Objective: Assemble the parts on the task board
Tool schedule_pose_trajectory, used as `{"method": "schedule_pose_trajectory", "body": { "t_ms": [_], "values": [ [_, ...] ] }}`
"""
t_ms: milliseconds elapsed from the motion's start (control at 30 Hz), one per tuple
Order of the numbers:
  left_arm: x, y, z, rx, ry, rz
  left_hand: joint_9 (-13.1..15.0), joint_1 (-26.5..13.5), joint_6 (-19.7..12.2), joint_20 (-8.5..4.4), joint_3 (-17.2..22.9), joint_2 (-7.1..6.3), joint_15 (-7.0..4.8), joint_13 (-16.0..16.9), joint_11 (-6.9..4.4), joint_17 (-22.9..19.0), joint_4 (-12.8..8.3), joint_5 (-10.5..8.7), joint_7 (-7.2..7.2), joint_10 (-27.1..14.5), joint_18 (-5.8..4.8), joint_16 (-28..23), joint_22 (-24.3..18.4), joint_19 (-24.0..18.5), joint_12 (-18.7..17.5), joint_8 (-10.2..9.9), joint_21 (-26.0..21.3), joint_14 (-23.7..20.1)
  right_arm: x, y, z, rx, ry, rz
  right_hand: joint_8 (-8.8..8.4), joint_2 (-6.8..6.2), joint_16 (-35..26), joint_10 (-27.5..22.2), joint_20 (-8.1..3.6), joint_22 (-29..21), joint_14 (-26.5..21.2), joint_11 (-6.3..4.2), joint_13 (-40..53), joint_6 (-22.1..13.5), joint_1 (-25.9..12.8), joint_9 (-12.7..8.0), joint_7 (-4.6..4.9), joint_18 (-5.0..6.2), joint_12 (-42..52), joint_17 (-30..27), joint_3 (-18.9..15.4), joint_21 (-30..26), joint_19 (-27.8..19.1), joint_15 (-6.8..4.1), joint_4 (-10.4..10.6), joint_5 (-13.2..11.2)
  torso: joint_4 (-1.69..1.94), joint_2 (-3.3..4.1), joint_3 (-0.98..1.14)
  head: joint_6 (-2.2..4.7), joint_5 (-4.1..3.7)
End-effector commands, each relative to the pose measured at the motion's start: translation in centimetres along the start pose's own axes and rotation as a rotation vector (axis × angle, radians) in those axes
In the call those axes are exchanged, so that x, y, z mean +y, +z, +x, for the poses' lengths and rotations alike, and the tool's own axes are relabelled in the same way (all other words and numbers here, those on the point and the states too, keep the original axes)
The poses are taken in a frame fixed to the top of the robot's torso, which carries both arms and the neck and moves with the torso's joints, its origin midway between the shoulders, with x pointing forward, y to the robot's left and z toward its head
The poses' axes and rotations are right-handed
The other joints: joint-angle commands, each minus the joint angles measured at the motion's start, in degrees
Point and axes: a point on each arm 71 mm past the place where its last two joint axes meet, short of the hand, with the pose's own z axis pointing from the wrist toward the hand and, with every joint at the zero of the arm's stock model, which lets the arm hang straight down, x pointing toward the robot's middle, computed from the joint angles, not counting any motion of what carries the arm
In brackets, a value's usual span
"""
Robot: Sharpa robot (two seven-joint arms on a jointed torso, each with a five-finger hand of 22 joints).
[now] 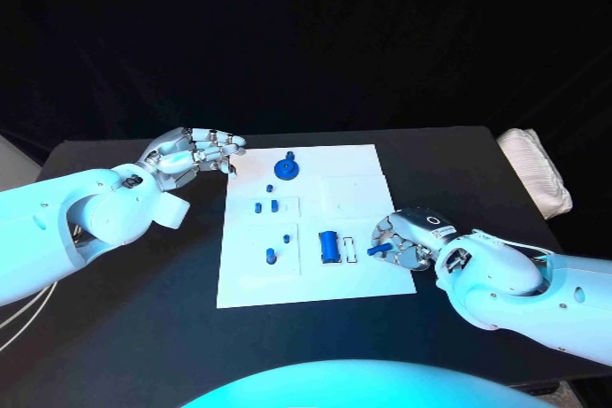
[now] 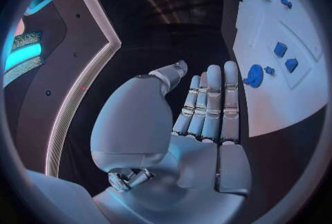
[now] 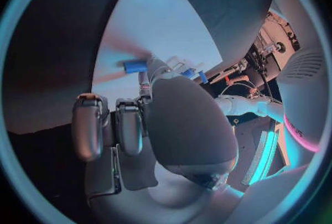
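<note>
Several blue parts are seen seated on task board, incl. a round knob. One small blue peg is pinched by right hand at board's edge, not yet inserted. Left hand is held off-board w/ fingers extended, nothing held.

Dim black surroundings, cyan-lit arms, bright white board, fisheye bending at edges

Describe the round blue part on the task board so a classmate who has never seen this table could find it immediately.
Start at the white task board in the middle of the black table. Go to its far edge, near the left hand. The round blue part stands there; its neighbours are smaller pegs and blocks.
</note>
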Motion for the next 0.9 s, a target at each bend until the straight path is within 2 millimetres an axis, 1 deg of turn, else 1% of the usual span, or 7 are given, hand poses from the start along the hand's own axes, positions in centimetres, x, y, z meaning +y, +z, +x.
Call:
{"method": "schedule_pose_trajectory", "body": {
  "t_ms": [33, 300, 333, 367, 500, 733, 900],
  "values": [
    [0.0, 0.0, 0.2, 0.016, -0.008, 0.004, 0.09, 0.24, -0.22, 0.02, -0.16, 0.14, 0.07, -0.10, -0.11, 0.08, -0.04, -0.04, -0.22, -0.13, 0.76, 0.16, -0.09, 0.30, 0.33, 0.33, -0.29, -0.39, -0.6, -0.1, 1.0, 0.067, -0.065, 0.025, -0.49, -0.58, 0.35, 1.95, -0.42, 13.39, 5.26, -0.27, 9.68, 0.68, 0.19, -0.25, -0.06, -0.86, 0.43, 12.17, 1.26, 0.61, 4.35, -0.25, -0.07, 0.86, 0.05, -0.03, 0.00, 0.02, 0.12],
    [0.0, 0.0, 0.1, 0.013, -0.006, 0.003, 0.13, 0.31, -0.07, 0.02, -0.12, 0.25, 0.07, -0.12, -0.12, 0.08, -0.03, -0.04, -0.27, -0.15, 0.76, 0.16, -0.11, 0.32, 0.33, 0.43, -0.31, -0.40, -0.4, -0.1, 0.9, 0.051, -0.056, 0.019, -0.67, -1.07, 0.68, 2.27, -0.45, 13.67, 5.40, -0.57, 9.96, 1.86, -2.22, -0.73, -0.44, -1.07, 0.87, 12.77, 4.17, 1.85, 4.63, -0.39, 0.21, 2.62, -0.08, -0.01, 0.02, 0.00, 0.28],
    [0.0, 0.0, 0.1, 0.013, -0.006, 0.003, 0.17, 0.40, 0.03, 0.01, -0.09, 0.34, 0.06, -0.12, -0.14, 0.09, -0.03, -0.05, -0.29, -0.16, 0.76, 0.16, -0.12, 0.34, 0.35, 0.50, -0.34, -0.41, -0.4, -0.1, 0.8, 0.042, -0.050, 0.018, -0.49, -1.36, 1.06, 2.86, -0.61, 13.97, 5.57, -1.06, 10.63, 2.46, -4.81, -0.75, -0.79, -1.29, 2.03, 13.43, 4.97, 3.17, 4.94, -0.57, 0.23, 6.21, -0.08, -0.01, 0.01, 0.01, 0.29],
    [0.0, 0.1, 0.1, 0.012, -0.006, 0.003, 0.17, 0.40, 0.03, 0.01, -0.09, 0.34, 0.06, -0.12, -0.14, 0.09, -0.03, -0.05, -0.29, -0.16, 0.76, 0.16, -0.12, 0.34, 0.35, 0.50, -0.34, -0.41, -0.3, -0.1, 0.8, 0.035, -0.045, 0.016, -0.46, -1.53, 1.18, 3.03, -0.67, 14.07, 5.61, -1.00, 10.84, 2.58, -5.57, -0.76, -0.98, -1.37, 2.38, 13.63, 5.40, 3.59, 5.03, -0.72, 0.29, 6.77, -0.11, 0.00, 0.00, 0.18, 0.40],
    [0.0, 0.1, 0.2, 0.012, -0.005, 0.003, 0.21, 0.41, 0.17, 0.01, -0.07, 0.48, 0.05, -0.13, -0.15, 0.09, 0.03, -0.05, -0.33, -0.17, 0.76, 0.16, -0.14, 0.37, 0.37, 0.60, -0.36, -0.41, 0.0, -0.1, 0.5, 0.001, -0.023, 0.010, -0.23, -2.08, 1.62, 3.67, -0.84, 14.48, 5.80, -1.22, 11.67, 3.03, -8.58, -0.72, -1.20, -1.69, 3.78, 14.43, 6.27, 5.40, 5.43, -0.88, 0.39, 7.22, -0.10, -0.01, -0.03, 0.09, 0.24],
    [0.0, 0.1, 0.2, 0.011, -0.005, 0.003, 0.21, 0.41, 0.17, 0.01, -0.07, 0.48, 0.05, -0.13, -0.15, 0.09, 0.03, -0.05, -0.33, -0.17, 0.76, 0.16, -0.14, 0.37, 0.37, 0.60, -0.36, -0.41, 0.7, -0.1, 0.0, -0.065, 0.019, -0.001, 0.62, -2.01, 1.75, 4.89, -1.11, 14.98, 5.85, -1.87, 13.37, 4.31, -11.62, -0.36, -1.98, -2.07, 6.77, 14.65, 7.74, 7.55, 5.90, -1.25, 0.36, 8.65, 0.12, 0.04, -0.06, 0.18, 0.19],
    [0.0, 0.1, 0.2, 0.013, -0.005, 0.005, 0.46, 0.60, 1.09, -0.04, -0.04, 0.77, -0.05, -0.15, -0.35, 0.10, 0.11, -0.05, -0.76, 0.02, 0.76, 0.15, -0.19, 0.44, 0.52, 1.20, -0.47, -0.47, 1.0, 0.0, -0.6, -0.110, 0.082, 0.007, 0.98, -1.97, 1.69, 5.46, -1.29, 15.01, 5.83, -2.03, 14.28, 4.58, -14.47, -0.11, -2.14, -2.09, 8.39, 14.54, 8.45, 7.66, 5.92, -1.42, 0.41, 7.26, -0.01, -0.02, -0.14, 0.11, 0.21]
  ]
}}
